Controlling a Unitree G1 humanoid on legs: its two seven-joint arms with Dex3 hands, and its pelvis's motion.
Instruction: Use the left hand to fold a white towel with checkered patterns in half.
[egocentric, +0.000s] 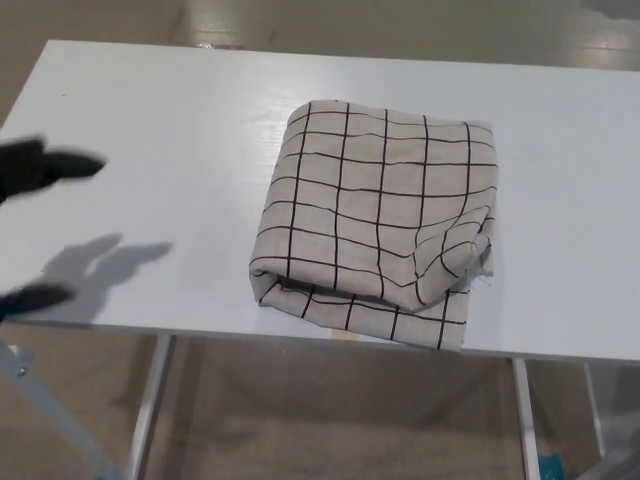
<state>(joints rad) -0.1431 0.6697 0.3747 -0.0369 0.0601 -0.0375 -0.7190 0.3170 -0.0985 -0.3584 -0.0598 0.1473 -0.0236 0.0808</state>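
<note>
The white towel with black checks (375, 220) lies folded over itself on the white table (180, 130), its open edges near the front edge and its rounded fold toward the back. My left hand (35, 215) shows at the far left edge of the head view, blurred, black fingers (60, 163) spread apart and holding nothing, well to the left of the towel. Its shadow falls on the tabletop beside it. My right hand does not show.
The table's front edge runs just below the towel's open edges. Metal table legs (150, 400) and a tan floor show underneath. Bare tabletop lies left and right of the towel.
</note>
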